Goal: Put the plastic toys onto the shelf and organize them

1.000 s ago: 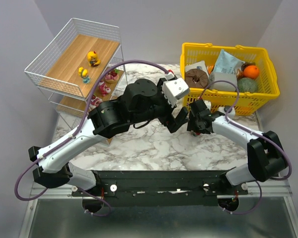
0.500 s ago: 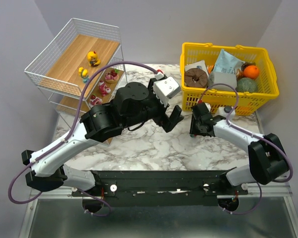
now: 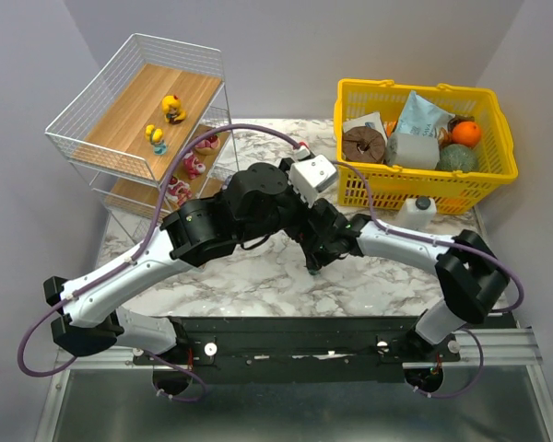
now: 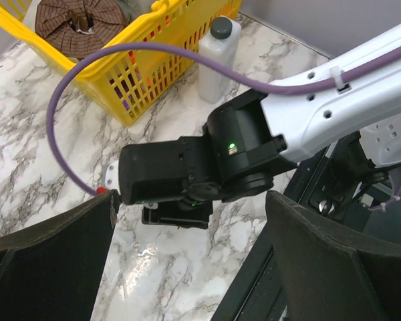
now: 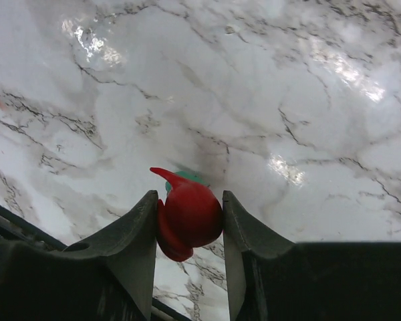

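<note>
Pinching a small red toy point(image 5: 190, 217) between half-closed jaws, the right gripper point(image 5: 188, 207) sits low over the marble table point(image 5: 267, 100), well apart from the shelf point(image 3: 120, 120). The left gripper point(image 4: 190, 200) hangs wide open and empty just above. With the arms this crowded, I'd worry a lift bumps them together and the rounded toy slips free.

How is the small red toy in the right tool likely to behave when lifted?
The red toy looks like hard, glossy plastic, so it is probably stiff and light. Its rounded sides, pinched by the right tool, may let it slip or twist.
</note>
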### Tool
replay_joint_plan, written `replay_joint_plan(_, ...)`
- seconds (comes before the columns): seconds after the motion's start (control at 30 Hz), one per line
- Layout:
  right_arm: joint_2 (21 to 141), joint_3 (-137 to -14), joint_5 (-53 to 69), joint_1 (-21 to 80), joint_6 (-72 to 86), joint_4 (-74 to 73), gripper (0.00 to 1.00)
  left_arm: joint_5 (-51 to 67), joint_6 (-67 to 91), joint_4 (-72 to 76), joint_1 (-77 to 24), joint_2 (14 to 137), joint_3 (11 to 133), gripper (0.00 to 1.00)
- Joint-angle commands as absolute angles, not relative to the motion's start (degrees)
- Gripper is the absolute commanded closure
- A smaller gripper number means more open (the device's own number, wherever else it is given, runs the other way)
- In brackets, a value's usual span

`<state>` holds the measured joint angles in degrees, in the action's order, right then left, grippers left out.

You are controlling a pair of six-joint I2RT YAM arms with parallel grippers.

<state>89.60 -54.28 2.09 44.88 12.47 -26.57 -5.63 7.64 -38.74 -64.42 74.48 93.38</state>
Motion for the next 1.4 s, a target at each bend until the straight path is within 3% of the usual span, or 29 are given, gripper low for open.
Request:
replay_joint_plan(0.0,94.4,-59.8,-6.5,47.5,6.8,-30.9,0.91,-8.0,9.1,-38.4,-64.8,72.1,91.8,0.01)
replay_joint_plan(0.27,100.4,-63.1,-14.7,48.3,5.6,-29.4,0.89,-10.6,9.8,-38.7,-64.8,70.5,89.6,0.01)
replay_joint_plan(0.37,100.5,-63.2,-13.1,48.4,5.6,-29.2,0.79,-11.7,9.8,-39.2,-64.8,70.3,89.5,0.01)
replay_joint_plan(0.47,99.2,-62.2,-10.5,48.5,6.0,-28.8,0.57,-12.0,9.9,-39.5,-64.8,70.4,89.4,0.01)
replay_joint_plan(0.5,97.9,-61.9,-10.0,48.5,6.2,-28.6,0.45,-12.0,9.9,-39.5,-64.8,70.5,89.4,0.01)
replay_joint_plan(0.6,96.0,-61.0,-9.1,48.5,7.6,-28.0,0.30,-12.0,9.7,-39.3,-64.8,70.9,89.3,0.01)
replay_joint_plan(0.8,90.4,-62.2,-10.3,48.3,14.4,-29.4,0.16,-11.9,8.8,-38.8,-64.8,72.4,90.2,0.01)
replay_joint_plan(0.97,83.8,-58.2,-9.1,48.3,25.8,-31.4,0.19,-12.7,9.5,-37.6,-64.7,72.9,90.1,0.01)
replay_joint_plan(1.2,68.7,-43.6,-4.7,47.8,43.0,-29.5,0.60,-17.3,16.1,-27.9,-64.2,72.3,78.6,0.01)
replay_joint_plan(1.37,67.2,-39.1,-3.2,44.7,50.4,-32.7,0.74,-12.6,15.3,-25.1,-63.1,77.8,72.3,0.06)
